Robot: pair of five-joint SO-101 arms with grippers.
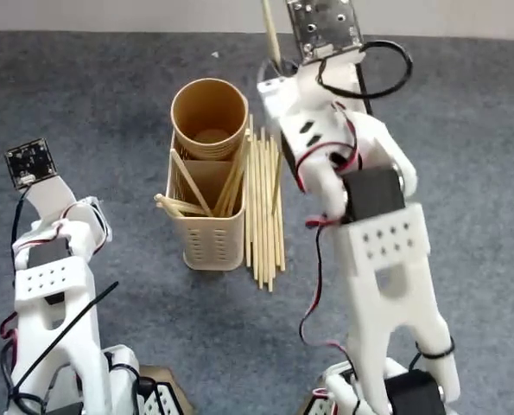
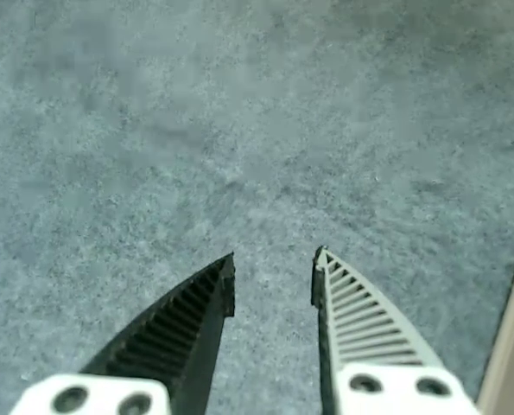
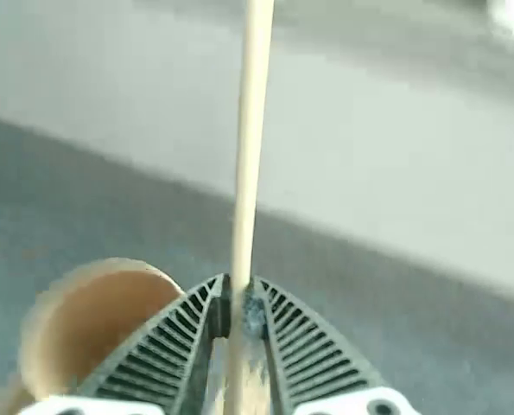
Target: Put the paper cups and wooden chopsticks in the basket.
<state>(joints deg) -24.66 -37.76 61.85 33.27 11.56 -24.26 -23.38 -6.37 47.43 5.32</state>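
High view: The basket [image 1: 212, 238] stood on the grey carpet [image 1: 110, 104] between the two arms. A stack of paper cups [image 1: 209, 117] stood upright at its far end; I could not tell whether it sat inside the far compartment or just behind it. Several wooden chopsticks [image 1: 192, 197] leaned inside the near compartment. A row of loose chopsticks [image 1: 265, 216] lay flat on the carpet, just beside the basket on the right arm's side. The right arm [image 1: 377, 242] stretched past the basket's far end, and a single chopstick [image 1: 271, 35] stuck up beyond its wrist. The left arm [image 1: 53, 268] sat well apart from the basket.

Left wrist view: The left gripper [image 2: 274, 264] was spread apart and held nothing. Its black finger [image 2: 183, 328] and white finger [image 2: 360, 320] pointed at bare carpet.

Right wrist view: The right gripper [image 3: 237, 298] was clamped on the single chopstick, which ran straight up from between the tips. A paper cup rim showed blurred beside the jaws. Carpet and a pale wall [image 3: 386, 164] lay beyond.
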